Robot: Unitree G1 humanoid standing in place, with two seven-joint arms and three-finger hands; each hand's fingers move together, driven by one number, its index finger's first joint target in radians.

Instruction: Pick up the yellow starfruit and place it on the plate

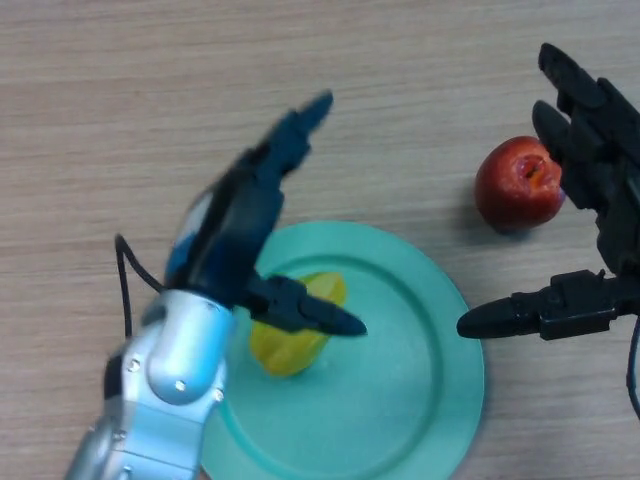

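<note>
The starfruit (pixel 290 335) sits on the plate (pixel 420 400), over toward the plate's 9 o'clock side. It's a waxy-looking yellow lump with a ridged, pointy top edge, and part of it is hidden behind the left hand (pixel 255 215). The plate is a round, smooth, mint-green disc with a shallow raised rim, looks like matte plastic.

The left hand comes in from about 7 o'clock on a shiny silver forearm, then goes glossy black with a blue patch. Its fingers are stretched out straight, pointing to around 1 o'clock past the plate's rim, and the thumb sticks out toward 3 o'clock right over the starfruit. Nothing is curled round the fruit, so the hand is released.

The right hand (pixel 590 160) is at the 3 o'clock edge, chunky matte black, fingers relaxed and extended toward 11 o'clock, thumb jutting toward 9 o'clock near the plate's rim. It holds nothing.

A red apple (pixel 518 183), round and a bit glossy with a dimpled orange-ish top, rests at about 2 o'clock from the plate, just beside the right hand's fingers.

The table (pixel 120 90) is pale wood-grain laminate with fine horizontal streaks. The room isn't visible.
</note>
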